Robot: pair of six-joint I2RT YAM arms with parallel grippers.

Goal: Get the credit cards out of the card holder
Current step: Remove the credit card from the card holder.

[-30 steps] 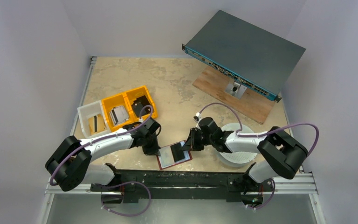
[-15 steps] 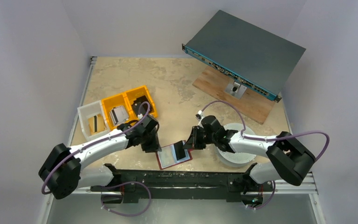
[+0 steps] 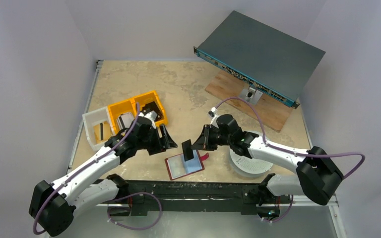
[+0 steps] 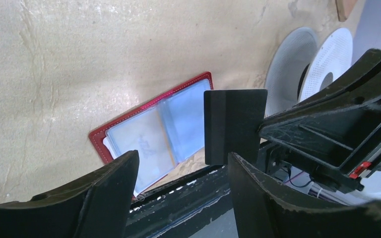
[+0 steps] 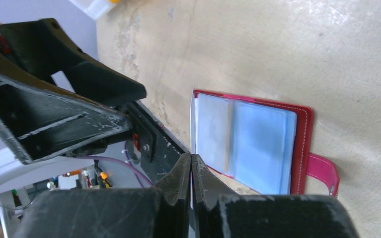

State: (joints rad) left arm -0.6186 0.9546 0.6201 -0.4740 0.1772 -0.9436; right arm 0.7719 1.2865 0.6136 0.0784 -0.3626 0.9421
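Card (image 3: 187, 148) held over open card holder (image 3: 178, 169)
Your right tool (image 3: 194, 145) is clamped on the dark card, upright just above the red card holder lying flat on the surface (image 3: 178, 89) near its front edge; your left tool (image 3: 166, 138) stands wide apart beside the card, gripping nothing

Above holder (image 3: 178, 169): partly barred by a dark card (image 3: 187, 148) held on edge in the closed right fingers (image 5: 191, 166).
Left of card: left fingers (image 3: 167, 140) spread wide and clear of the card, with a gap between the two.
Holder's left page: open from above.
Near side: black rail (image 3: 188, 188) just beside the holder, tight.
Right: white reel (image 3: 250, 166) under the right arm, near the holder's tab.
Left: bins (image 3: 131, 99) behind the left arm.
Back middle: bare desk (image 3: 178, 89), free passage.
Back right: grey box (image 3: 263, 47) on a board (image 3: 273, 111), well apart.
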